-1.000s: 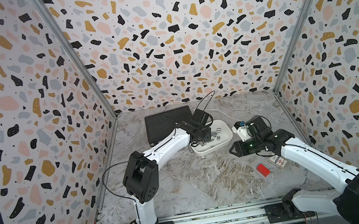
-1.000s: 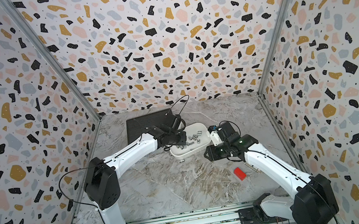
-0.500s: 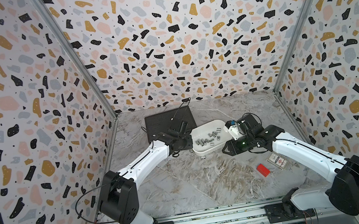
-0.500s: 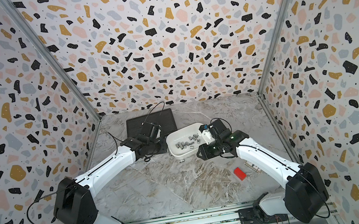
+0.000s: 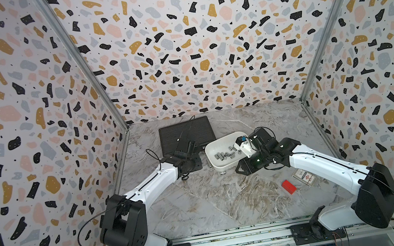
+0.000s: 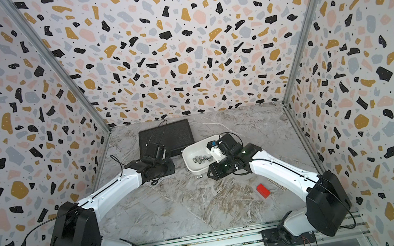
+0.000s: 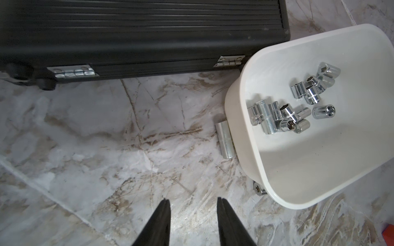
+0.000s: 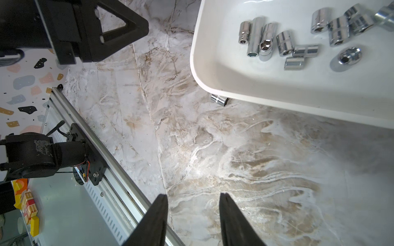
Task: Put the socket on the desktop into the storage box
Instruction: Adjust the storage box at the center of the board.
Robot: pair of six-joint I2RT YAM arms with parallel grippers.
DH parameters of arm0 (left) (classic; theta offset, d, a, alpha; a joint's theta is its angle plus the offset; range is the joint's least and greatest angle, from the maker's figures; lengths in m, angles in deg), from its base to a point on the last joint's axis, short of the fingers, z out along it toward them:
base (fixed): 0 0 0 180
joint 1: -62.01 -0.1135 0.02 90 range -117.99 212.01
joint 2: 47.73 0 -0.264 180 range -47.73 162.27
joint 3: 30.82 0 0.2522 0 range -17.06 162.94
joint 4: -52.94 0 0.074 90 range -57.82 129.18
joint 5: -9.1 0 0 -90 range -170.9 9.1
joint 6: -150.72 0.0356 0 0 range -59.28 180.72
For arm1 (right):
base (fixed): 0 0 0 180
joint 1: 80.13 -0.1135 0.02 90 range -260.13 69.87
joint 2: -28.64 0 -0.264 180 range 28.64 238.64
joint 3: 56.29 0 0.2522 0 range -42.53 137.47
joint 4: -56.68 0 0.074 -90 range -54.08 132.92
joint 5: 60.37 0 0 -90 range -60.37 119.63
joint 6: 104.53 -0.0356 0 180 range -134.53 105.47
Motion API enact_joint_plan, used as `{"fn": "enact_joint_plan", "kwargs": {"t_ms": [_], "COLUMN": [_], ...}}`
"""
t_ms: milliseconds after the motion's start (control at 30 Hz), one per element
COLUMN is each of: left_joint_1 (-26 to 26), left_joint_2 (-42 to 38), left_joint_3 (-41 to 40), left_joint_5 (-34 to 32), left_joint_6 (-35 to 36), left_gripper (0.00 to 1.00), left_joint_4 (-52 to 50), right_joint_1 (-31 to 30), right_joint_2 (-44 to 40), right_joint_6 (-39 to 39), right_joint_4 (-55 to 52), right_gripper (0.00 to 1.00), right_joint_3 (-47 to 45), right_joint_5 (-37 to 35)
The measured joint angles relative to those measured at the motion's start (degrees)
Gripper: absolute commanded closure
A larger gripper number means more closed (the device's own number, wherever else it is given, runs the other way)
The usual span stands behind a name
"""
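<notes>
You are between picks: many sockets [image 7: 285,112] lie in the storage box [image 7: 233,100], but two are on the desktop [image 7: 106,138]. These are a long socket [image 7: 225,140] touching the box's left wall and a short socket [image 8: 219,100] half under its near rim. The left gripper [image 7: 193,202] and the right gripper [image 8: 194,197] both have jaws apart and hold nothing. I think the next grasp needs a finger slipped close beside the wall; the open room is to the left and on the near side.

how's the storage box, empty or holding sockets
Holding sockets: chrome sockets lie loose on the storage box floor, covering only part of it.
</notes>
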Motion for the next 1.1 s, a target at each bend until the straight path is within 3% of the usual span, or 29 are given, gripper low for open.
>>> {"fn": "enact_joint_plan", "kwargs": {"t_ms": [1100], "left_joint_1": [-0.7], "left_joint_2": [15.13], "left_joint_3": [1.88], "left_joint_5": [6.58], "left_joint_6": [-5.22], "left_gripper": [0.51], "left_joint_4": [13.27], "right_joint_1": [0.0], "right_joint_2": [0.0], "right_joint_6": [0.13], "right_joint_4": [0.13], "right_gripper": [0.55], "right_joint_3": [-0.09], "right_joint_5": [-0.5]}}
